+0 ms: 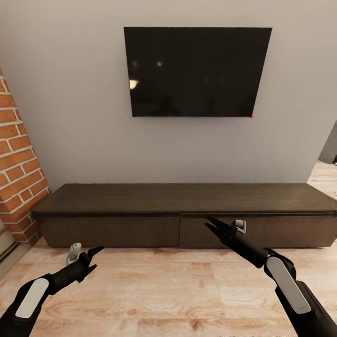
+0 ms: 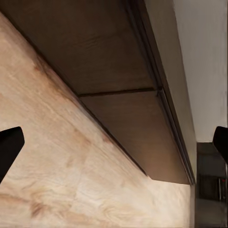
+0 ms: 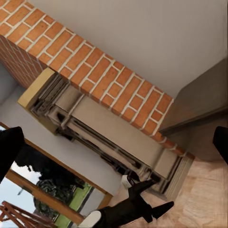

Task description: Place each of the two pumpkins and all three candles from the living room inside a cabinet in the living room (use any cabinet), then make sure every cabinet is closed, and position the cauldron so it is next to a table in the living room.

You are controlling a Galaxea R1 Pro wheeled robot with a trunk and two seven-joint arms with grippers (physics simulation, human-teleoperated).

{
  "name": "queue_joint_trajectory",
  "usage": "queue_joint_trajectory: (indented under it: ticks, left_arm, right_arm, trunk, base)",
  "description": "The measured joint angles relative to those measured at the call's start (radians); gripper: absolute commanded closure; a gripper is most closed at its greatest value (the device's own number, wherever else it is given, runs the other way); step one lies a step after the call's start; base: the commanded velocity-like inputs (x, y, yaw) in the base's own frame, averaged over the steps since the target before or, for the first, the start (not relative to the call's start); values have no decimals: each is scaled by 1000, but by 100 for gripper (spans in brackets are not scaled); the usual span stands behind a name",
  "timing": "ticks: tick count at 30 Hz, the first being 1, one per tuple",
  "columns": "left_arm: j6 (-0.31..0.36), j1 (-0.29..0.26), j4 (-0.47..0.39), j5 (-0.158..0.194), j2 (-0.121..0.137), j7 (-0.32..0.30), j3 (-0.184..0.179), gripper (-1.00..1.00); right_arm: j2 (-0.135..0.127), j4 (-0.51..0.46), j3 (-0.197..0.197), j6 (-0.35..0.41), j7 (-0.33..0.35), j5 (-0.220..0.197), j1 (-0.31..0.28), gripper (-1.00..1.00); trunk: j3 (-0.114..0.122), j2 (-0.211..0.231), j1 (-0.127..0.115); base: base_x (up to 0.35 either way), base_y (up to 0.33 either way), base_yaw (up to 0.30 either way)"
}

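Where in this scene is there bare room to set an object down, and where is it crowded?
The cabinet top is bare from the brick column to its right end, below the TV. The wooden floor between the two arms is bare too. It is tightest at the right front panel, where the right end effector reaches in.

The cabinet [image 1: 185, 213] is a long, low unit of dark brown wood standing on the pale wooden floor against the grey wall, directly below the wall-mounted screen. Its top is flat and bare. Two flat, handle-less fronts sit side by side, divided by a thin vertical seam near the middle, and both are shut. In the left wrist view the cabinet [image 2: 118, 71] shows the same closed fronts.
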Motion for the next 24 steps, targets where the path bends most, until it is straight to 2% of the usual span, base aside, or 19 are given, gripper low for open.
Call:
queue_joint_trajectory:
  ticks: [3,6,18,21,24]
  left_arm:
    - [-1,-1,6,42,10,2,20,-100]
    - [-3,-1,7,55,13,-1,28,-100]
    - [-31,-1,11,59,8,8,36,-100]
    - [-79,-1,11,59,9,9,37,-100]
    - [-116,-1,11,58,6,9,54,-100]
  right_arm:
    - [0,-8,0,0,0,6,0,-100]
    - [1,-15,0,0,-1,9,0,-100]
    - [3,-20,7,-1,-5,11,0,-100]
    - [2,-32,8,-1,-5,11,0,-100]
    - [2,-41,9,-1,-10,12,0,-100]
  trunk:
    - [3,0,0]
    - [6,0,0]
    - [19,0,0]
    - [21,0,0]
    - [21,0,0]
  base:
    - [0,0,-243]
    - [0,0,-243]
    - [20,0,-242]
    - [5,0,-98]
    - [1,0,-28]
